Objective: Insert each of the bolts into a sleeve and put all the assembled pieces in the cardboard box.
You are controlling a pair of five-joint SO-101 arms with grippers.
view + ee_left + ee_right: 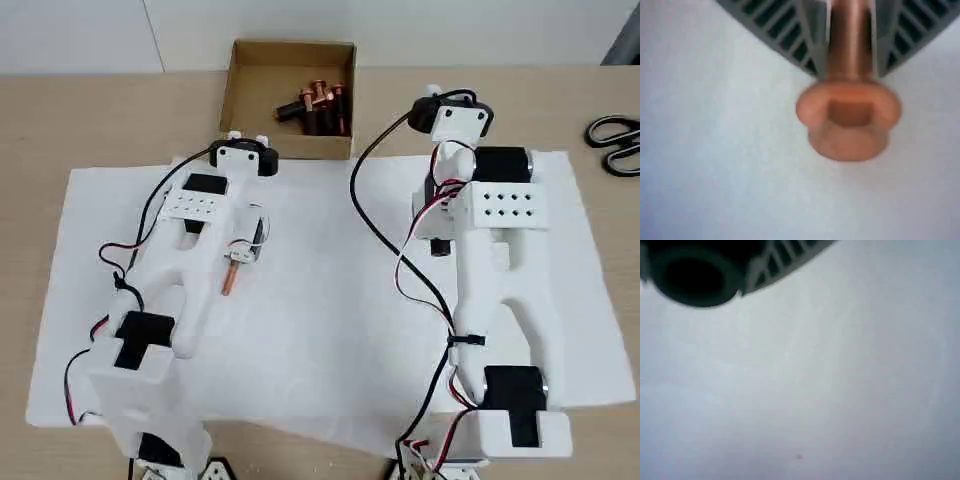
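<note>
Clamping a copper-coloured metal bolt (847, 120) by its shank, the left gripper (244, 248) has its grey ribbed fingers (785, 30) closed on either side of it. The flanged hexagonal head sticks out past the fingertips, above the white foam sheet (320, 330). Seen from the high view, this gripper and its bolt sit near the open brown cardboard box (250, 110), a little way out from the box's front left corner on the side toward the arm bases, and the bolt points away from the box. Inside the box, against its right wall, lies a small heap of copper bolts fitted into dark sleeves (318, 108). The right gripper (438, 240) is out from the box's front right corner, farther from the box than the left one, and holds a black cylindrical sleeve (690, 277). The sleeve's round open end shows just beside one ribbed finger, clear of the sheet. The sheet's far edge meets the box's front wall, and both rest on the pale wooden table (100, 110). A pair of black-handled scissors (615, 145) lies on the table well apart from the box, on its right.
</note>
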